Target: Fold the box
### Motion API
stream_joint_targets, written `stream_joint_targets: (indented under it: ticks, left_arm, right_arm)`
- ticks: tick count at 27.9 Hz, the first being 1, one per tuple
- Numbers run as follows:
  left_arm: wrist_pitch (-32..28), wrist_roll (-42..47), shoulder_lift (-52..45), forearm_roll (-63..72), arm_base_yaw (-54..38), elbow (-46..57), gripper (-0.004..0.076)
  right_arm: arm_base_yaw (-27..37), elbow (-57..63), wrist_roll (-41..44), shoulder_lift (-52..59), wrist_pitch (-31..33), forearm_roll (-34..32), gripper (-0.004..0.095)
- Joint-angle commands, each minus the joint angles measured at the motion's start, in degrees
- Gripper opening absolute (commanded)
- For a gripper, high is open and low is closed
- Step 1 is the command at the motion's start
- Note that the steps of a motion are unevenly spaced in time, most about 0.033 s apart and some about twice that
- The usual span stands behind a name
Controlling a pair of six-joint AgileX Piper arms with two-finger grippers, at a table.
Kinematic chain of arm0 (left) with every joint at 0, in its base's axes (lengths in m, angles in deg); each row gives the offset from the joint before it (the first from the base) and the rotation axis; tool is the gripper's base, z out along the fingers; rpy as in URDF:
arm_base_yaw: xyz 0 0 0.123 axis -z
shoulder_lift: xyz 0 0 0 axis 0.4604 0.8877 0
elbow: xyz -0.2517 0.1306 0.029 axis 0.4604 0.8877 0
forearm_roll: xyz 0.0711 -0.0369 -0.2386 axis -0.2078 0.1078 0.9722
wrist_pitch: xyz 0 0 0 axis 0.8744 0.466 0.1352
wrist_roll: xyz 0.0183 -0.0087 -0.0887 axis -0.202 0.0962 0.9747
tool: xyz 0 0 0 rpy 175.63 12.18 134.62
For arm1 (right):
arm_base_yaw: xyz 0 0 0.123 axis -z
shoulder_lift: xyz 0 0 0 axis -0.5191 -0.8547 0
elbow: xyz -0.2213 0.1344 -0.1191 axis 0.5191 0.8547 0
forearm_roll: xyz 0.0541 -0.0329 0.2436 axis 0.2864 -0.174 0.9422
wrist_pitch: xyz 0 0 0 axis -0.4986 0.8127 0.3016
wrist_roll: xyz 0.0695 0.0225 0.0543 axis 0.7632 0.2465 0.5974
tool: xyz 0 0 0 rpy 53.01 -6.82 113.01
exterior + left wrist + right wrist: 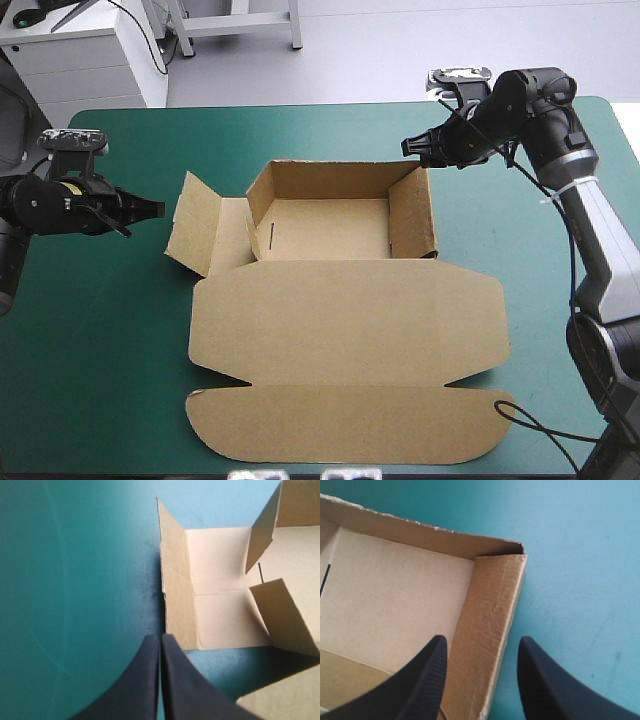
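Seemingly we are midway through raising the walls: the brown cut-board box (340,330) sits centrally on the teal-green surface (100,350), its right wall (412,215) up with our right black-finned tool (412,147) spread astride it and its left flap (195,225) splayed outward. Next, we judge, our left tool (155,208), pressed together near that flap, must push it upright and tuck it. The tray opens upward, long sides running left to right, lid flat toward the near edge.

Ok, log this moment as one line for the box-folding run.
box: far wall and right wall up, left flap splayed out, lid flat | left claw: shut, clear of flap | right claw: open over right wall
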Motion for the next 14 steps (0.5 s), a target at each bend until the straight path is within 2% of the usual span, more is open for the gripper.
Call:
stream_joint_targets:
  ticks: [1, 14]
  left_arm:
    - [-1.69, -0.07, -1.39, 0.87, -0.08, -1.58, -0.0006]
    - [-2.35, -0.07, -1.39, 0.71, -0.08, -1.58, -0.0008]
  right_arm:
    - [0.15, 1.19, 0.0, 3.07, 0.02, 0.21, 0.0418]
    - [0.15, 4.15, 0.0, -7.78, -0.25, 1.42, 0.0417]
